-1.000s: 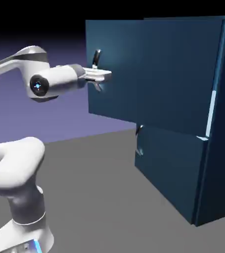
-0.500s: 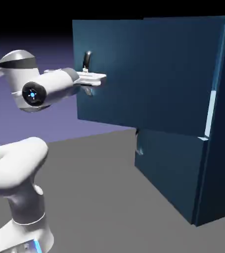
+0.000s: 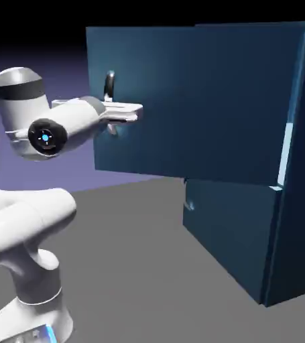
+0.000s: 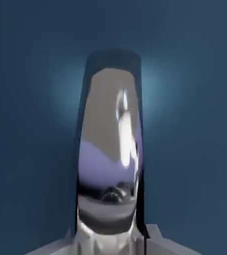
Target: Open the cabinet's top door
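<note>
The tall dark-blue cabinet [image 3: 301,201] stands at the exterior view's right. Its top door [image 3: 181,100] is swung well out, with its free edge toward the exterior view's left. The door's curved metallic handle [image 3: 109,84] sits near that free edge. My gripper [image 3: 132,112] is shut on the handle, and the white arm reaches in from the left. In the hand view the shiny handle [image 4: 110,149] fills the middle against the blue door panel [image 4: 30,99]. It runs down between my grey fingertips [image 4: 157,238] at the bottom edge.
The shorter lower door [image 3: 228,231] is shut, with a small handle [image 3: 189,203] at its left edge. A pale strip [image 3: 285,151] shows along the cabinet's hinge side. The grey floor [image 3: 148,281] stretches in front of the cabinet, and my arm's base [image 3: 31,315] stands at the lower left.
The top door has swung further open, its free edge moving toward the exterior view's left. My gripper has pulled back left with the handle still clamped in it.
</note>
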